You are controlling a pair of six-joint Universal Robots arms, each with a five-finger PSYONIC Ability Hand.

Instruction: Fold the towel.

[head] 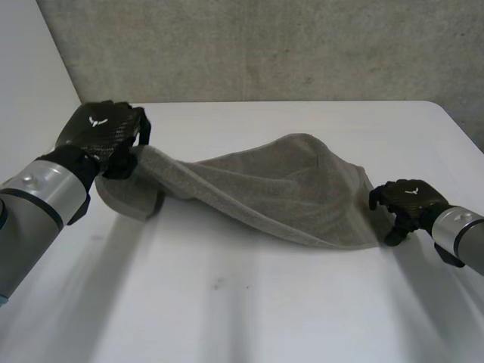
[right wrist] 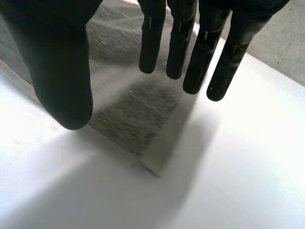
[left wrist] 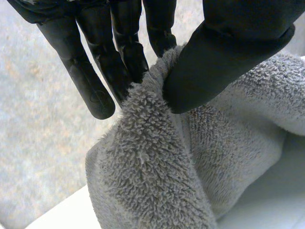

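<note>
Towel [head: 287, 189] pinched in left hand [head: 98, 128], right hand [head: 408, 198] spread at other corner

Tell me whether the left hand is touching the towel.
Touching. The left wrist view shows the left hand pinching a fold of the towel against its thumb.

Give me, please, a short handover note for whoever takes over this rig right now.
Left hand: shut on the towel, pinching its left end between thumb and fingers, held above the table.
Right hand: open, fingers straight, over the towel's right corner, which lies on the table.
Towel: bunched and stretched between the two hands, right part resting on the table.
Done: left end gripped.
Left: grip the right end, then probably bring the ends together; no neat fold shows yet.
</note>
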